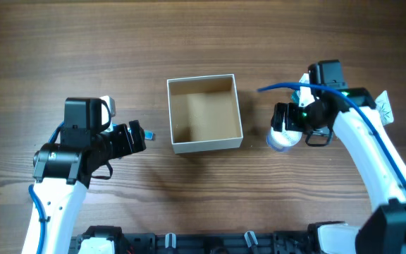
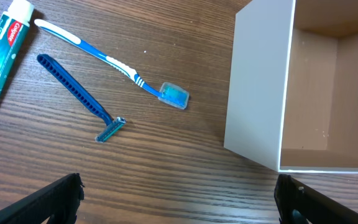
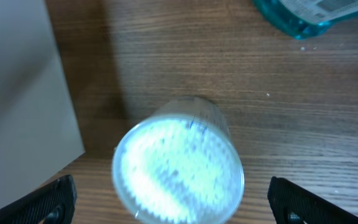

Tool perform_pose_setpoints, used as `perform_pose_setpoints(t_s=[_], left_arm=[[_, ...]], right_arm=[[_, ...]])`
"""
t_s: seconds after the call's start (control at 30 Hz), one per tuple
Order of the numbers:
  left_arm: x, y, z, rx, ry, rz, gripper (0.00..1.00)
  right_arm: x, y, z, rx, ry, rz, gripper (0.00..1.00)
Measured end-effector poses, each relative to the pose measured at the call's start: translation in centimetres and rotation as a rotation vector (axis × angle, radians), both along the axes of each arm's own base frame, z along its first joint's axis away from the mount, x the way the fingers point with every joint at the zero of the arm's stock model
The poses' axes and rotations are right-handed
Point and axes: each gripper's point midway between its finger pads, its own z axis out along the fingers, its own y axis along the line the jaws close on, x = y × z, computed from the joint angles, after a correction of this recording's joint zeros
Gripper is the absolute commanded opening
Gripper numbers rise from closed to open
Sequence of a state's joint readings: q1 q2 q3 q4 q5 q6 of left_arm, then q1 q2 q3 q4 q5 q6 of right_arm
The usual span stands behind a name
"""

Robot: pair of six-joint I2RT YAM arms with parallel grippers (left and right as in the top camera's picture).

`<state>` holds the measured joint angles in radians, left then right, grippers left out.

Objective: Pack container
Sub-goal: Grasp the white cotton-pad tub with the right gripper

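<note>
Two arms flank the square white-walled cardboard container at the table's middle. From the left, the left gripper points at its left wall, near but apart, jaws spread wide and empty above a blue razor. Just right of the box, the right arm bends back toward it, and the right gripper's released jaws straddle a small round white jar without touching.

This looks like a robotics lab bench. A plain wood-grain tabletop fills every view. My white left arm and right arm rise from a black rail along the bottom edge of the overhead frame, and a blue cable runs over the right one.
</note>
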<state>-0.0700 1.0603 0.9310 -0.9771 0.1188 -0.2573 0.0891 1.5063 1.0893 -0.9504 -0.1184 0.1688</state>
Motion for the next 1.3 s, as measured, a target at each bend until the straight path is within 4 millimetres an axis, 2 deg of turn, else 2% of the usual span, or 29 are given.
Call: perform_pose_setpoints(t_s=[0.2, 0.73, 0.93, 1.07, 1.23, 1.3], left_arm=[[0.0, 0.0, 0.0, 0.0, 0.0, 0.0, 1.0], [0.1, 0.0, 0.1, 0.0, -0.005, 0.0, 1.0], [0.1, 0.0, 0.0, 0.0, -0.004, 0.0, 1.0], [0.1, 0.0, 0.0, 0.0, -0.004, 0.0, 1.0], [0.1, 0.0, 0.1, 0.0, -0.005, 0.0, 1.0], [0.1, 0.0, 0.1, 0.0, -0.005, 0.0, 1.0]], right_arm=[[0.2, -0.4, -3.0, -0.029, 0.088, -0.019, 1.0], [-1.4, -0.7, -3.7, -0.046, 0.165, -0.026, 0.99], [-1.9, -0.7, -5.1, -0.046, 0.167, -0.025, 0.89], [-1.7, -0.8, -5.1, -0.048, 0.159, -0.029, 0.77], [-1.7, -1.0, -5.2, -0.06, 0.158, -0.031, 0.73], [-1.7, -1.0, -5.2, -0.06, 0.158, -0.031, 0.66]])
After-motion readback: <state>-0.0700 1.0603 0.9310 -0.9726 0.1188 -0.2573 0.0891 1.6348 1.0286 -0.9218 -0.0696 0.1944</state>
